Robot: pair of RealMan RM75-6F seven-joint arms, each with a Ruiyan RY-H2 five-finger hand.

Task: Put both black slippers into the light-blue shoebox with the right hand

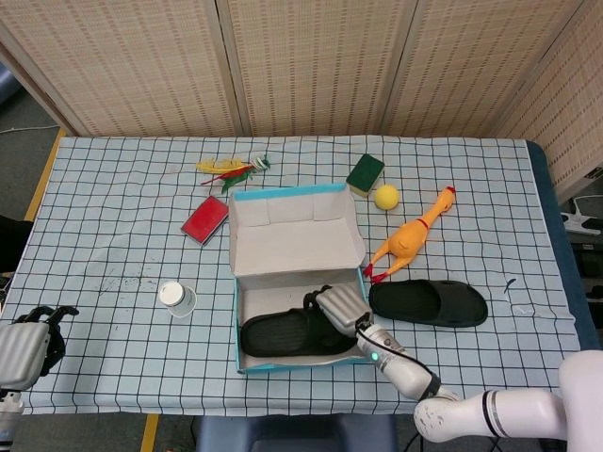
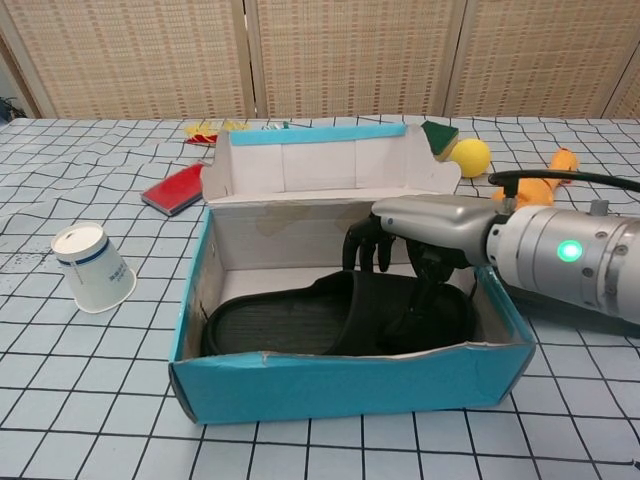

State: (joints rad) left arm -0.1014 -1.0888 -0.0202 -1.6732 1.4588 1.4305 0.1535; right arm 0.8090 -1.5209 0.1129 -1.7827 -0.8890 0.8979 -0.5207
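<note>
Here we read no brand or writing on anything. At the far left of the head view, the left robot hand waits over the desk's front-left corner with fingers curled in, holding nothing; the chest view does not show it. An upside-down white paper cup stands left of the light-blue shoebox, and a red block sits behind. Inside the shoebox we see one black slipper lying on the floor of the box, the right robot hand opening to let go of its strap. Only the head view shows the second black slipper whole, on the desk just right of the box, near a rubber chicken.
</note>
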